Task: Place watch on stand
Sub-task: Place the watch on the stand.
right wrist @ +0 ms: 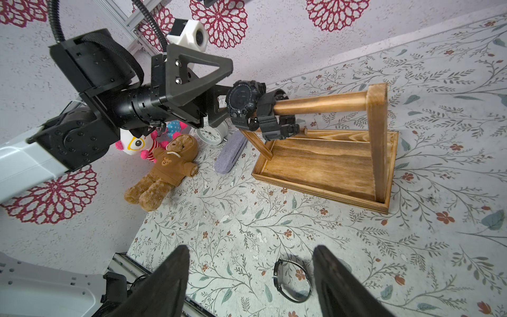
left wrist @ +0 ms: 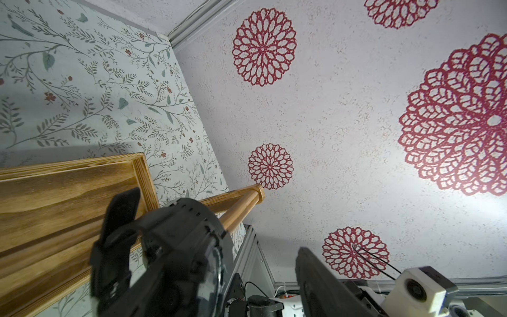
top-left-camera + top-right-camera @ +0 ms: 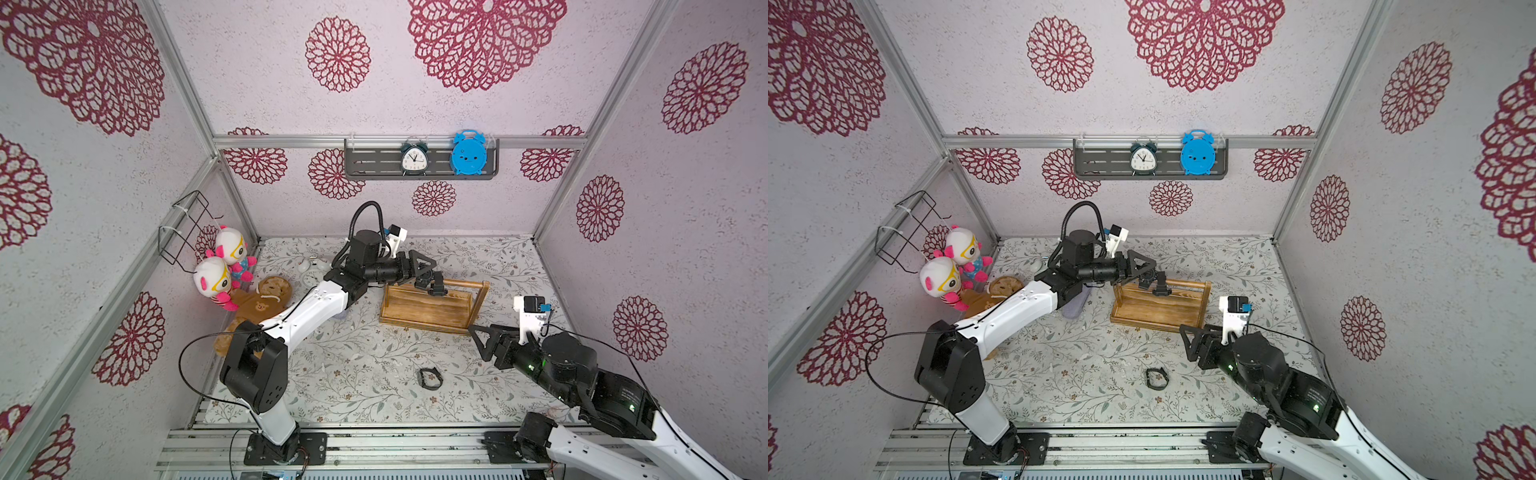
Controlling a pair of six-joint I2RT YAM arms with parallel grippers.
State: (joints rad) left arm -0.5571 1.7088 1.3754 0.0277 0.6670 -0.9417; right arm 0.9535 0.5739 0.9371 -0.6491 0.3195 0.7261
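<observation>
Black watch (image 1: pixel 242 100) hangs around the bar (image 1: pixel 319 103) of the stand (image 1: pixel 326 167).

A robot test booth dressed up as a cosy room.
Pale wall panels (image 3: pixel 249 83) with crimson flower medallions (image 3: pixel 338 54) in silver aluminium framing (image 3: pixel 291 141) enclose a leaf-patterned tabletop (image 3: pixel 374 374); behind the light-brown wooden stand (image 3: pixel 419 311) hangs a dark grey slotted metal shelf (image 3: pixel 374 164), in front of it white-and-black robot arms (image 3: pixel 307 311) bolt onto a metal rail (image 3: pixel 415 437).

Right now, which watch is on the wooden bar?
The chunky black watch, its strap round the stand's bar. The thin watch lies flat on the table instead.
</observation>
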